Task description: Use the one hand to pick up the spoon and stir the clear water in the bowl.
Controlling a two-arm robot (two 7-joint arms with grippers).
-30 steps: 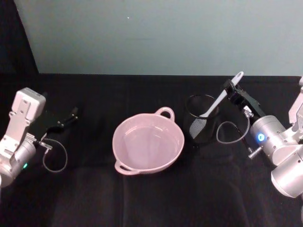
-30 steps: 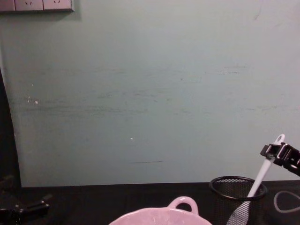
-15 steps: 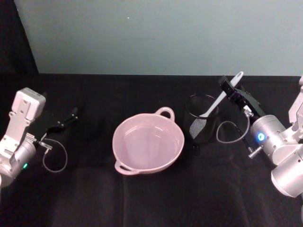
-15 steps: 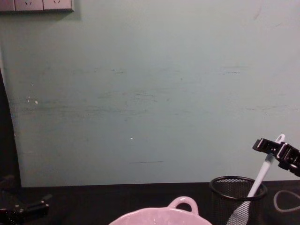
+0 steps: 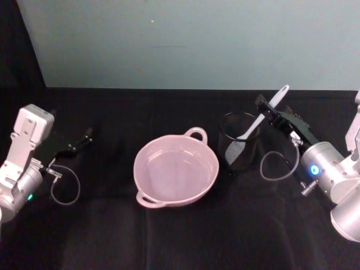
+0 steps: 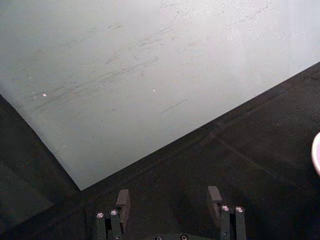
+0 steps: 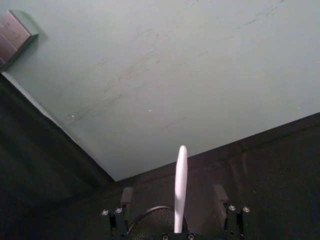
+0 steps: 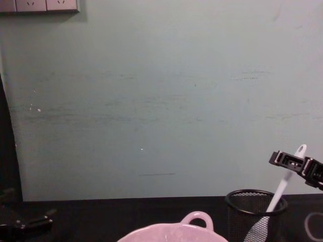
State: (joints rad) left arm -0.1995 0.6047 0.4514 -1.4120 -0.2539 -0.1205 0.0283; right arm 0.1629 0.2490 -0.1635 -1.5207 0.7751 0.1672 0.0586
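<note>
The pale white spoon [image 5: 260, 120] stands tilted in a black mesh cup [image 5: 238, 149], its head down inside and its handle leaning up to the right. My right gripper [image 5: 268, 109] is open and straddles the upper handle; in the right wrist view the spoon [image 7: 180, 175] rises between the two fingers [image 7: 126, 196] without touching them. The chest view has this gripper [image 8: 283, 160] just below the spoon's [image 8: 279, 194] tip. The pink bowl [image 5: 176, 174] with clear water sits left of the cup. My left gripper [image 5: 84, 138] rests open at the far left.
A black cloth covers the table [image 5: 180, 236], and a pale green wall [image 5: 185, 39] runs close behind it. A loop of cable [image 5: 278, 166] hangs off my right wrist beside the mesh cup. Open cloth lies in front of the bowl.
My right gripper has opened, from nearly closed on the spoon's handle to straddling it. Spoon, cup, bowl and left arm have stayed put.
</note>
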